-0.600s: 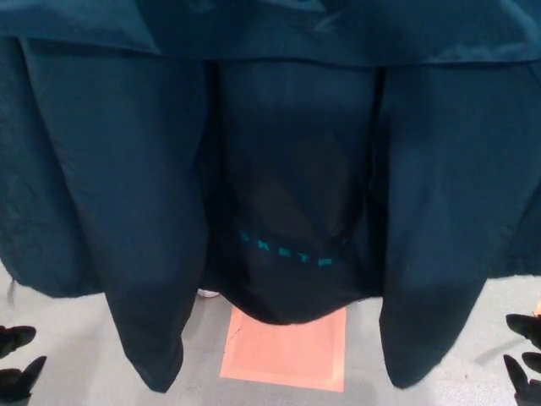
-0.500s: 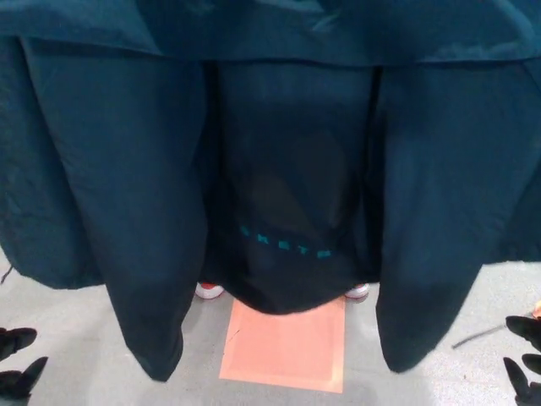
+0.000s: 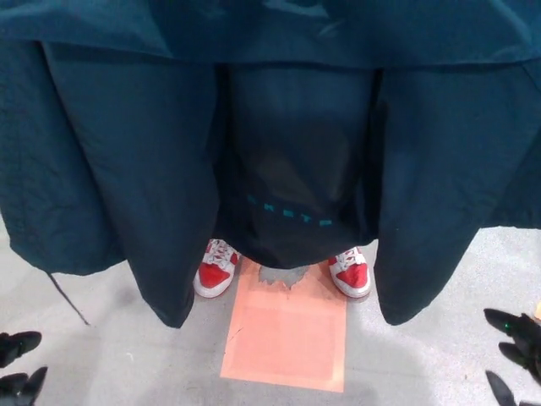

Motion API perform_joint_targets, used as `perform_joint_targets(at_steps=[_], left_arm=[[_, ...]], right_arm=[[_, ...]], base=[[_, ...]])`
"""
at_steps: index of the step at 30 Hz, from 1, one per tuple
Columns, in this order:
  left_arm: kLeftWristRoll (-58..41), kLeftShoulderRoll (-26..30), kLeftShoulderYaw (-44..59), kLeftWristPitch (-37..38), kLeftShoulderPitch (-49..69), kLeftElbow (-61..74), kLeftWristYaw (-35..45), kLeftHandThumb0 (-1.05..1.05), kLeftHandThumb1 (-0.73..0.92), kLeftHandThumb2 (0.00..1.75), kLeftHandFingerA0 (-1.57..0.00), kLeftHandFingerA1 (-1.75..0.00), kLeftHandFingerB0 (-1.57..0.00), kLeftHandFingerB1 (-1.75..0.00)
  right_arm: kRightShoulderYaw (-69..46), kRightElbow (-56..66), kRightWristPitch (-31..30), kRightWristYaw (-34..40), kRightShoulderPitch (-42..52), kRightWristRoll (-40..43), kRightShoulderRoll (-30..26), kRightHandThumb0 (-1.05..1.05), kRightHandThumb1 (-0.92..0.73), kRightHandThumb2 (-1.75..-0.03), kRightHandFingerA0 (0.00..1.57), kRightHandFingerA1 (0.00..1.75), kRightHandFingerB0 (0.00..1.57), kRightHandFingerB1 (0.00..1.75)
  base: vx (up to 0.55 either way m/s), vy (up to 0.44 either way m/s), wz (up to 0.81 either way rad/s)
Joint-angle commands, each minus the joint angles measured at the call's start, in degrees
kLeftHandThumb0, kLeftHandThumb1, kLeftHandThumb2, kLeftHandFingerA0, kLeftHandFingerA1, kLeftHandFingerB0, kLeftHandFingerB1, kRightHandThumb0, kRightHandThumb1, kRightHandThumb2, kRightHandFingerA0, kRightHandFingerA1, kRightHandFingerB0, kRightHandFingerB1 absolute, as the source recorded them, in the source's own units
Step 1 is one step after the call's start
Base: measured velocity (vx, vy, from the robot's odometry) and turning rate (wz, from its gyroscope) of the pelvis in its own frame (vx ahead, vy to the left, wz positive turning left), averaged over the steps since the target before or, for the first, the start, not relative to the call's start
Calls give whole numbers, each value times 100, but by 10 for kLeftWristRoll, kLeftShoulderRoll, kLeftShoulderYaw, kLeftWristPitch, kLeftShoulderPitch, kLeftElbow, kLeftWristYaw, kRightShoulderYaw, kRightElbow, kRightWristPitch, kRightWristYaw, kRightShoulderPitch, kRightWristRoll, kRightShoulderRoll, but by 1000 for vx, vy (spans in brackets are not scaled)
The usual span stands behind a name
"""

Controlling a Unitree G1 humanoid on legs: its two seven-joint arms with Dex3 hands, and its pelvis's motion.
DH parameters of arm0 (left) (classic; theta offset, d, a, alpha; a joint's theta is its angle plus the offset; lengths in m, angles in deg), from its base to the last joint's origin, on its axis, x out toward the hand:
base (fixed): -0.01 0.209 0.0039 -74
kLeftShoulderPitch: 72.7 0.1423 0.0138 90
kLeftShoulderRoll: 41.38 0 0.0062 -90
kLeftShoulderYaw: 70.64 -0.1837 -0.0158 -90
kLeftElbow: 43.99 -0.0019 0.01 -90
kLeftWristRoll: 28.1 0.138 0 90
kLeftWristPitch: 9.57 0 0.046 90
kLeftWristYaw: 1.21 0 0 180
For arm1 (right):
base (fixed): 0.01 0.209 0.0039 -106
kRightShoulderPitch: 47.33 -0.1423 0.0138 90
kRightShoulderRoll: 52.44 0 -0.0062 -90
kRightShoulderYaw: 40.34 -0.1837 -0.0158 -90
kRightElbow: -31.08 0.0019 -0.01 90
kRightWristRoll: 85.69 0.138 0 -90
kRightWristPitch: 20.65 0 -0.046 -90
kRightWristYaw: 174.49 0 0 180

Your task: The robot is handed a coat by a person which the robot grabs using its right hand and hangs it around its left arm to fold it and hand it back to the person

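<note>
Hanging teal coat (image 3: pixel 279 127) bears faint teal lettering (image 3: pixel 292 218), too blurred to read.

All of the person but shoes (image 3: pixel 216 269) behind the coat (image 3: pixel 279 127)

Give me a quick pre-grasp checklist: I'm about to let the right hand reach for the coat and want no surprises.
1. Coat held up facing the robot, sleeves hanging down: ok.
2. Right hand empty, fingers apart: ok.
3. Left hand empty, low at the picture's corner, clear of the cloth: ok.
4. Right hand in contact with the coat: not ok; it sits below and to the side of the nearest sleeve.
5. Person's grip on the coat: cannot tell; it lies above the picture.
6. Person's sneakers visible under the hem, apart from both hands: ok.
</note>
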Motion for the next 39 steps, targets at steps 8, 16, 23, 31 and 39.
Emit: perform_joint_targets(at_steps=[8,16,23,31,39], left_arm=[[-39,-9,21,58,119,39,65,-33,61,113,0,-47,0,-47],[-46,-10,26,40,118,46,72,-33,62,112,0,-47,0,-46],[-41,-8,22,47,106,44,74,-33,62,113,0,-47,0,-47],[-33,-2,17,43,91,36,76,-34,59,112,0,-47,0,-47],[-37,-5,19,8,73,44,74,-35,54,109,0,-47,0,-46]], right_arm=[[-75,550,183,-37,442,124,-13,-62,-89,-66,35,39,23,33],[-106,784,195,37,297,139,34,-72,-64,-107,33,61,19,51],[-134,832,25,56,44,85,4,-74,-82,-64,27,54,23,45],[-124,735,-164,-25,-239,40,-108,-38,-44,-105,0,50,0,48],[-23,574,-261,-117,-462,-32,-134,-79,-85,-67,12,28,9,23]], base=[[0,0,0],[0,0,0],[0,0,0],[0,0,0],[0,0,0]])
